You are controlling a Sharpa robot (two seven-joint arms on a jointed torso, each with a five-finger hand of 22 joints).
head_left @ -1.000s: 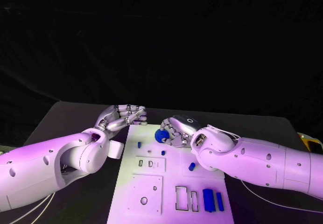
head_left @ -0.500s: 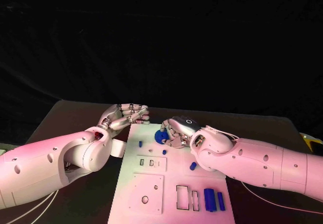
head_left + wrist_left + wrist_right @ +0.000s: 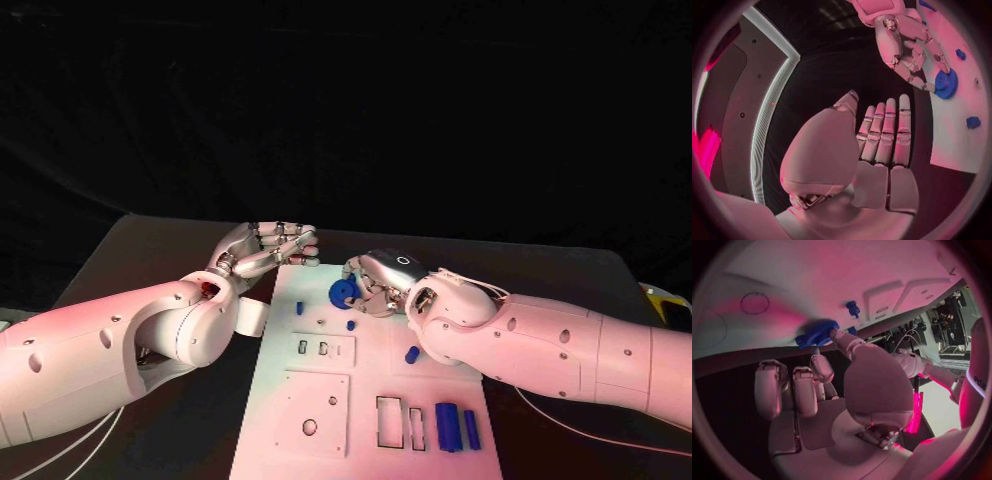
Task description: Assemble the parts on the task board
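**Right hand on the blue gear at the far end of the board**

Where the right hand point(image 3: 378, 283) curls over the far end of the white task board point(image 3: 289, 420), fingertips pinched on a round blue toothed gear point(image 3: 343, 292). Seen from the left wrist, gear point(image 3: 946, 83) lying at the board's edge with the right hand's fingers point(image 3: 912, 75) closed on its rim. Seen from the right wrist, thumb pressed against the gear point(image 3: 817, 334) from one side, index fingertip touching it opposite, remaining fingers bent inward below it, off the part.

Left hand point(image 3: 268, 246) raised just beside the board's far left corner, holding nothing; from its own wrist, fingers point(image 3: 887, 131) straight and laid side by side, thumb alongside, palm bare.

Further out in the head view: small blue pegs point(image 3: 351, 325) scattered mid-board, another point(image 3: 411, 354) near the right forearm, two upright blue blocks point(image 3: 447, 427) in the near right corner beside rectangular slots. Black table point(image 3: 159, 250) under everything.
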